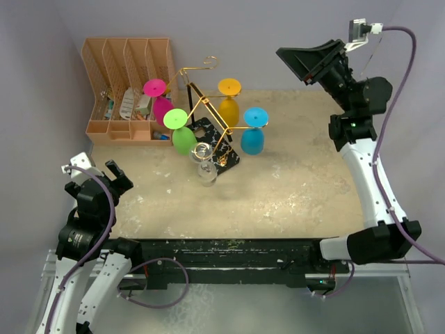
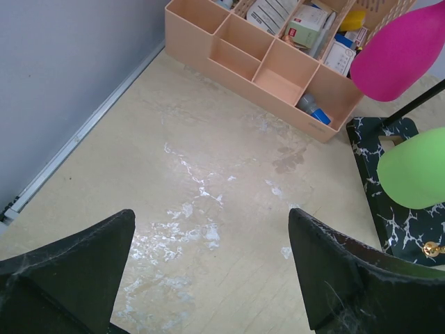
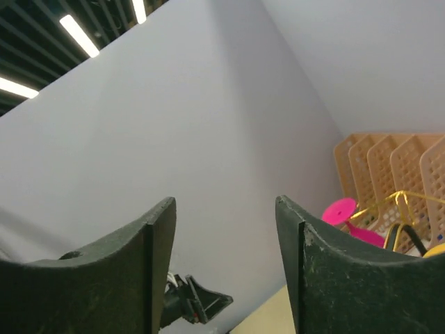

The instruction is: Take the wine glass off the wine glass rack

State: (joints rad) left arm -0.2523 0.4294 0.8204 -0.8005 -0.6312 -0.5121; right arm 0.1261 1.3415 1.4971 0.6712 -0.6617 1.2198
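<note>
Seen from above, the wine glass rack [image 1: 228,157] stands mid-bench [image 1: 299,181], hung with the pink glass [image 1: 158,97], green glass [image 1: 182,136], yellow glass [image 1: 229,104], blue glass [image 1: 253,136] and clear glass [image 1: 204,161], all bowl-down. The left tool [image 1: 97,170], at the rack's 8 o'clock, gapes wide and empty. The right tool [image 1: 295,64], high at 2 o'clock, is spread, holding nothing. The left wrist camera catches the marbled base [image 2: 389,223] at 4 o'clock. The right wrist camera faces the wall [image 3: 208,104], with the rack at 4 o'clock.

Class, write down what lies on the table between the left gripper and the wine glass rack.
Nothing: only bare, white-scuffed table lies between the left gripper and the wine glass rack, seen in the top and left wrist views.
</note>
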